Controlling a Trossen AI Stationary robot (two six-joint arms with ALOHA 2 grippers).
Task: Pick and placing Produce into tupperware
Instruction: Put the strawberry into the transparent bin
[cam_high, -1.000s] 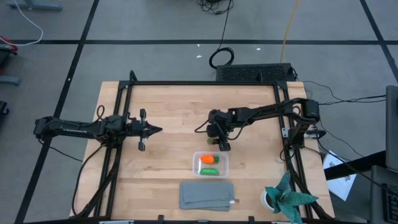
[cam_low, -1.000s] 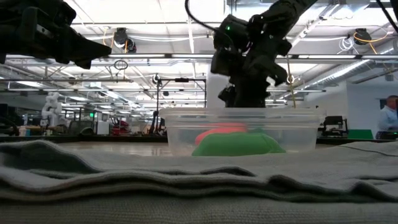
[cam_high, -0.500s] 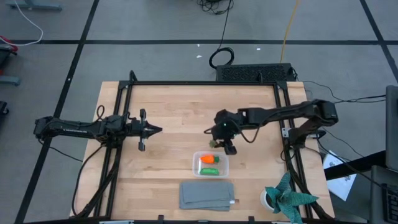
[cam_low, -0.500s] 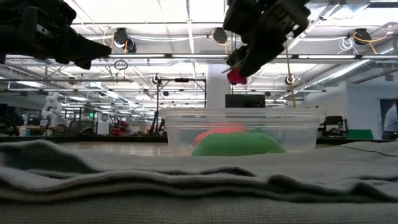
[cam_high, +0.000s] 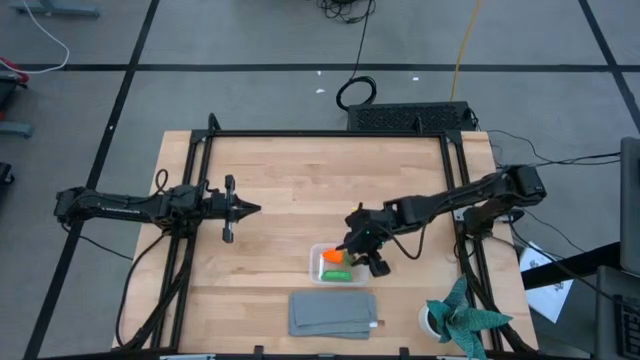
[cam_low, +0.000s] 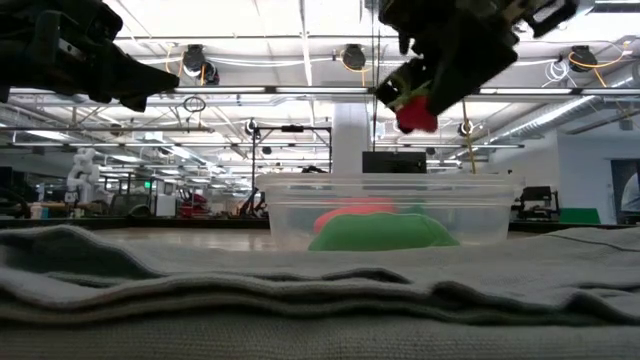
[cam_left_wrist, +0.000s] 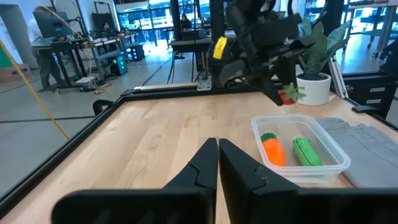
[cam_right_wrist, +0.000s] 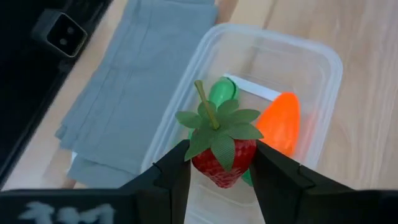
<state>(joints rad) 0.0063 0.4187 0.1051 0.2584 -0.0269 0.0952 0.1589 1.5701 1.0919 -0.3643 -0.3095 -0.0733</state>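
The right gripper (cam_right_wrist: 217, 171) clamps its fingers on a strawberry (cam_right_wrist: 219, 152), held above the container (cam_high: 338, 264) for release beside the carrot (cam_left_wrist: 272, 150) and pod (cam_left_wrist: 305, 150). The left gripper (cam_left_wrist: 217, 163), fingers closed, waits left.

Your right gripper (cam_high: 366, 258) now hangs over the tupperware (cam_high: 318, 272), where a second ago it hovered low over the counter behind the container. It has risen and swung forward. The strawberry (cam_right_wrist: 222, 154), first seen in its jaws half a second ago, is now carried above the tub that holds the carrot (cam_right_wrist: 281, 124) and green pod (cam_right_wrist: 221, 91).
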